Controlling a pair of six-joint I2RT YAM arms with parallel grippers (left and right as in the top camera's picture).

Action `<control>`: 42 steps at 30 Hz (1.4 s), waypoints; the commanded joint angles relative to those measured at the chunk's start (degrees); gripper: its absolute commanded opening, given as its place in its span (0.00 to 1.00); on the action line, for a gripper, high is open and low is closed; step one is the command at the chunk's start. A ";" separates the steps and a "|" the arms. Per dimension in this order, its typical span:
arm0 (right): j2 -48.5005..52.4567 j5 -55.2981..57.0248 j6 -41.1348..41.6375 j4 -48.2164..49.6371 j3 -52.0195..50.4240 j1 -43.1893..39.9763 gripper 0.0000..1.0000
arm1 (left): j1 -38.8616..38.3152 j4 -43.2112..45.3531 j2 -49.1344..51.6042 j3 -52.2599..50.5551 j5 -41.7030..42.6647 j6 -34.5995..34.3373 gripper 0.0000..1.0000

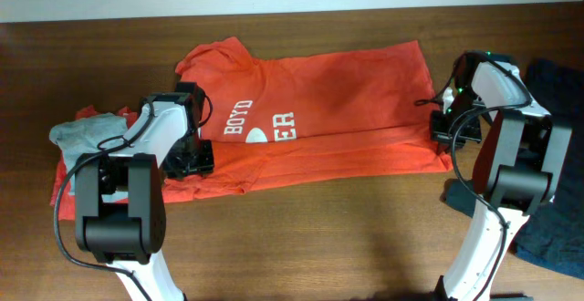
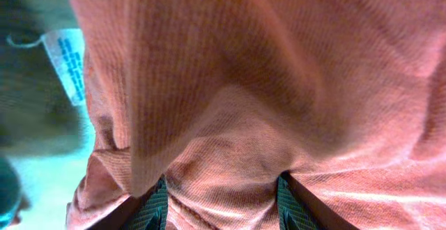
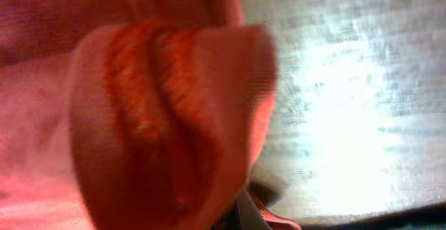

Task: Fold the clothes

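Overhead: left tool (image 1: 190, 160) is part open at one end and right tool (image 1: 449, 132) clamps the other end of the bright red-orange cloth T-shirt (image 1: 338, 100), likely readying it for folding.

White lettering on the red-orange T-shirt (image 1: 347, 100) reads "BOYD" and "ER".

Overhead evenly lit and sharp; wrist views show the shirt (image 2: 279, 83) blurred, glare whitening the table (image 3: 362, 83).
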 commanded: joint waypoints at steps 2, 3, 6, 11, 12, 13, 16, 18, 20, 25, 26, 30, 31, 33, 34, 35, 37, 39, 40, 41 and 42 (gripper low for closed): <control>1.60 4.17 0.96 -2.64 -0.63 -2.84 0.04 | 1.84 -0.90 3.56 -2.36 -7.45 0.68 0.50; 1.60 4.22 1.38 -3.17 -0.63 -3.04 0.04 | 2.01 -0.81 3.56 -2.36 -7.45 0.68 0.51; 1.60 4.22 1.97 -5.25 -0.63 -3.13 0.04 | 2.40 -0.81 3.56 -2.36 -7.43 0.70 0.50; 1.60 3.96 1.97 -7.45 -0.63 -3.08 0.04 | 2.38 -0.85 3.43 -2.36 -7.39 0.68 0.51; 1.57 3.93 1.97 -7.74 -0.63 -3.08 0.05 | 2.38 -0.83 3.30 -2.36 -7.26 0.68 0.51; 1.55 3.93 1.95 -7.78 -0.63 -3.08 0.06 | 2.38 -0.76 3.04 -2.36 -7.19 0.66 0.51; 1.14 3.50 1.81 -7.06 -0.61 -3.08 0.16 | 2.38 -0.59 1.09 -1.97 -7.17 0.68 0.50; 0.31 2.05 1.22 -6.27 -0.59 -3.08 0.21 | 2.32 -0.55 -0.68 -1.81 -6.93 0.68 0.51; -1.44 0.79 0.44 -5.16 -0.57 -3.08 0.23 | 2.12 -0.07 -2.78 -1.77 -6.01 1.07 0.51; -8.28 0.74 0.46 -2.58 -0.44 -3.08 0.32 | 0.28 1.18 -9.75 -1.77 -3.98 3.30 0.58; -9.60 0.72 0.46 -2.34 -0.22 -3.08 0.33 | -0.04 1.25 -10.69 -1.77 -3.98 3.30 0.59; -13.77 0.24 0.39 -1.60 1.09 -3.08 0.40 | -1.51 1.57 -15.82 -1.77 -3.98 3.30 0.67; -14.80 -0.46 0.37 -1.42 1.49 -3.08 0.43 | -1.79 1.73 -17.18 -1.75 -3.98 3.30 0.69; -16.57 -2.05 -0.42 -0.74 1.99 -3.08 0.46 | -2.05 2.67 -19.87 -1.75 -3.96 3.28 0.81; -17.62 -4.26 -1.95 0.07 2.19 -3.08 0.49 | -2.03 3.61 -21.16 -1.75 -3.98 3.28 0.99; -18.53 -6.86 -3.50 1.09 2.23 -3.08 0.53 | -2.01 5.05 -22.45 -1.75 -3.98 3.34 0.99; -20.28 -11.74 -5.88 3.63 2.25 -3.08 0.63 | -1.60 9.46 -24.20 -1.73 -2.64 6.32 0.99; -21.53 -14.19 -5.81 6.25 2.29 -3.08 0.74 | -0.83 14.88 -24.70 -1.01 2.29 11.19 0.99; -21.88 -14.88 -5.81 7.37 2.29 -3.08 0.77 | -0.17 16.96 -24.41 -0.33 4.48 12.09 0.99; -22.05 -15.45 -5.81 7.96 2.29 -3.08 0.78 | 0.52 18.67 -23.87 0.42 6.16 12.31 0.99; -22.05 -15.85 -5.81 8.35 2.29 -3.08 0.78 | 1.57 20.20 -22.95 1.51 7.93 12.31 0.99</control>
